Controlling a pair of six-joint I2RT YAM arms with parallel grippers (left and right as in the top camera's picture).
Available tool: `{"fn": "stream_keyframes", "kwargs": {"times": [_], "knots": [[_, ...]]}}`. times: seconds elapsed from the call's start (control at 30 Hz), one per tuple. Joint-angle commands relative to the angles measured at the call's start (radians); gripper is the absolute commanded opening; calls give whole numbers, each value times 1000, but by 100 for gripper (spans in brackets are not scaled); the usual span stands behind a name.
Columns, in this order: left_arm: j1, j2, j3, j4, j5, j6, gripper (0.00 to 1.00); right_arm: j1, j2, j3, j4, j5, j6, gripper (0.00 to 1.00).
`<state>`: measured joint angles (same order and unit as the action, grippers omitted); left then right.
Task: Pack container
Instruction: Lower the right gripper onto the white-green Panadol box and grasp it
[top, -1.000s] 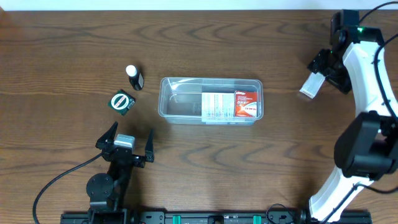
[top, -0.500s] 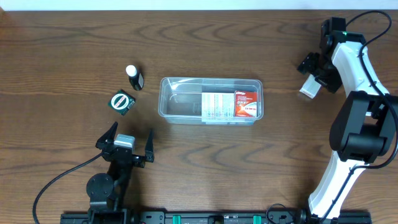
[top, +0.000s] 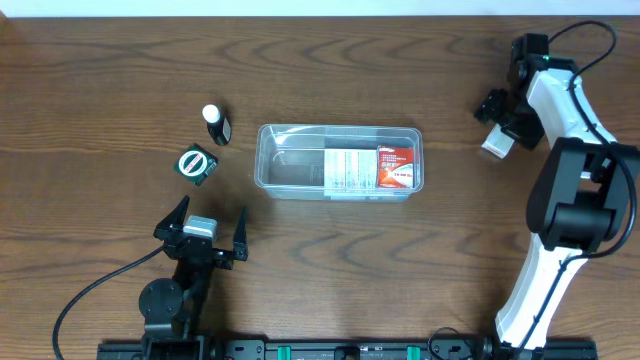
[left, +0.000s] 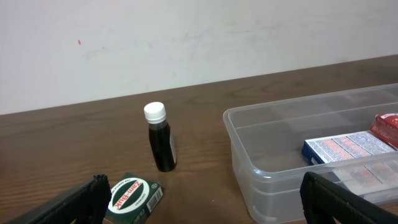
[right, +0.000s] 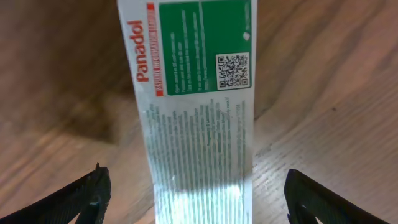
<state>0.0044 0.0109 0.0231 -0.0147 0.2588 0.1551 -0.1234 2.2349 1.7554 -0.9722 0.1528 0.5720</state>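
- The container (top: 340, 161) sits mid-desk (top: 120, 300), open side up, flat on its base.
- Its long axis runs left-right across the overhead view, parallel w/ the desk's near edge. One short end faces my left side, the other my right.
- In my left wrist view the container (left: 261, 124) shows its left short end nearest, w/ the length running away to the right.
- Inside, the right half is packed: a red box (top: 396, 166) at the far right end and pale printed boxes (top: 350, 170) beside it. The left half shows bare floor.
- My left fingers (top: 211, 215) are spread wide w/ nothing between them, near the desk's front edge, well apart from the container.
- Ahead of them are a dark bottle (top: 215, 124) w/ a white cap, upright, and a green box (top: 197, 163), both left of the container.
- My right fingers (top: 508, 122) are spread either side of a Panadol box (top: 497, 142), w/ a gap on both sides in the wrist view (right: 196, 106). It lies right of the container, apart from it.
- Vs 1 s ago: the container and its contents are in the same spot w/ the same heading.
- My right wrist has swung left along the far edge.
- The Panadol box is about where it was and looks just as tilted.
- My left arm is unchanged.
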Motion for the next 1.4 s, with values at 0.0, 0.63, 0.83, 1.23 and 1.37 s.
{"fn": "stream_keyframes", "kwargs": {"times": [0.0, 0.63, 0.83, 1.23, 1.37], "knots": [[-3, -7, -19, -32, 11, 5, 98, -11, 16, -4, 12, 4, -13, 87], [-3, -7, -19, -32, 11, 5, 98, -18, 75, -4, 68, -3, -27, 76], [-3, -7, -19, -32, 11, 5, 98, -18, 75, -3, 66, -3, -27, 59], [-3, -7, -19, -32, 11, 5, 98, -18, 20, -3, 49, -3, -27, 46], [-3, -7, -19, -32, 11, 5, 98, -16, -21, -3, 47, 1, -27, 42]]}}
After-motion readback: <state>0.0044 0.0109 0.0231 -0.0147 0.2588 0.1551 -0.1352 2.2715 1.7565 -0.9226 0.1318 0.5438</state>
